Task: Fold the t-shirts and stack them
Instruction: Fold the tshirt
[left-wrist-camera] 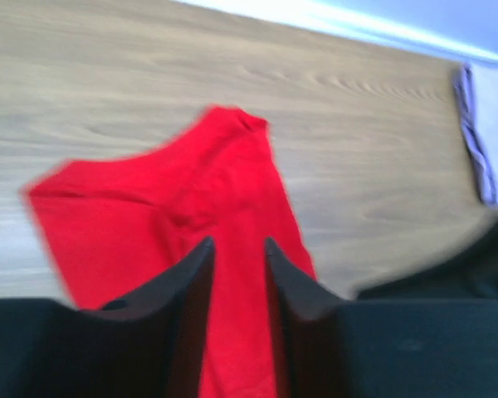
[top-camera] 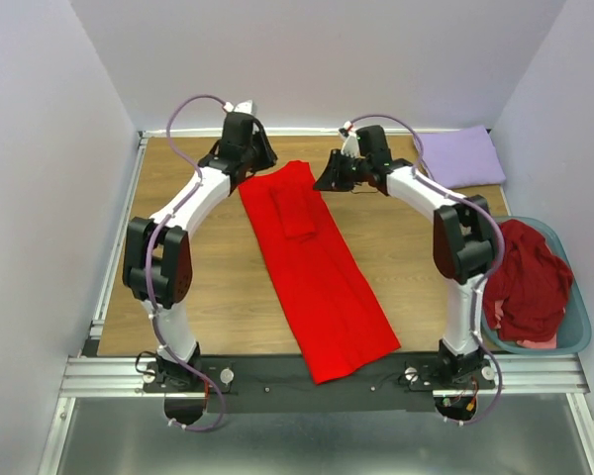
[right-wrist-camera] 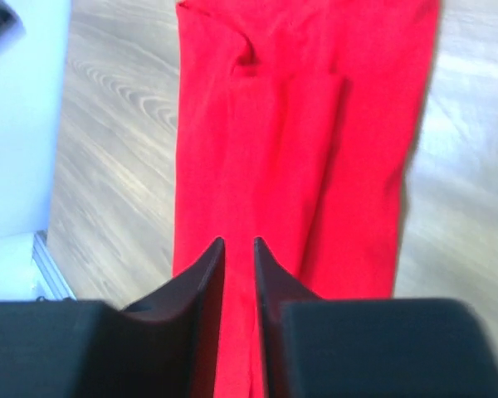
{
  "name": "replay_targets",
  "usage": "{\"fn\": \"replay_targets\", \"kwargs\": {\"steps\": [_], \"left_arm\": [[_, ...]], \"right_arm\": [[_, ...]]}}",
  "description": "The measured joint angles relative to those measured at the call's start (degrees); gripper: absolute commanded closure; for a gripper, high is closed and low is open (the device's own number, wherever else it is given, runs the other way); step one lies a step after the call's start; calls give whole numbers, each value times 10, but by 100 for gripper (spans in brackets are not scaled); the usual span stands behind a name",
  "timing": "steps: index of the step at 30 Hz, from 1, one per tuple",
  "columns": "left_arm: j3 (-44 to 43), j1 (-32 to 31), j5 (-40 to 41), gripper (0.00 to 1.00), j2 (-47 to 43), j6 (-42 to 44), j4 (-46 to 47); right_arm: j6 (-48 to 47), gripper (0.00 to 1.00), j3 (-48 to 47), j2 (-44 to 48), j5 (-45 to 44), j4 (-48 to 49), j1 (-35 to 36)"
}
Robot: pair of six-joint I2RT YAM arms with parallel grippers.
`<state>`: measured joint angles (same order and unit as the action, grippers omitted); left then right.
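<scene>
Left pincer (left-wrist-camera: 239,242) and right pincer (right-wrist-camera: 238,242) gape narrowly, empty, above the red t-shirt (top-camera: 312,267); maroon t-shirts (top-camera: 525,277) fill the basket (top-camera: 577,332).

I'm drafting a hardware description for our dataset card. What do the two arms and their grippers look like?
Both the left arm and right arm have white curved links and bulky black joint housings. Lavender cables loop along each. The left gripper and right gripper have black, tapered fingers.
</scene>
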<state>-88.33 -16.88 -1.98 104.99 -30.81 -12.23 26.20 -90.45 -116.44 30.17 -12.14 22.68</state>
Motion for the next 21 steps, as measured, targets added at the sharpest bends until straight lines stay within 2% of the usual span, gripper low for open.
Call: {"fn": "replay_targets", "kwargs": {"steps": [5,15,21], "left_arm": [[13,-35,-29,81,46,-14,14],[19,-44,-44,88,143,-23,18],[37,-27,-43,88,165,-37,11]], "right_arm": [[27,86,-69,-98,61,32,-3],[64,88,-168,-226,115,75,-1],[83,88,-155,-263,112,86,-15]]}}
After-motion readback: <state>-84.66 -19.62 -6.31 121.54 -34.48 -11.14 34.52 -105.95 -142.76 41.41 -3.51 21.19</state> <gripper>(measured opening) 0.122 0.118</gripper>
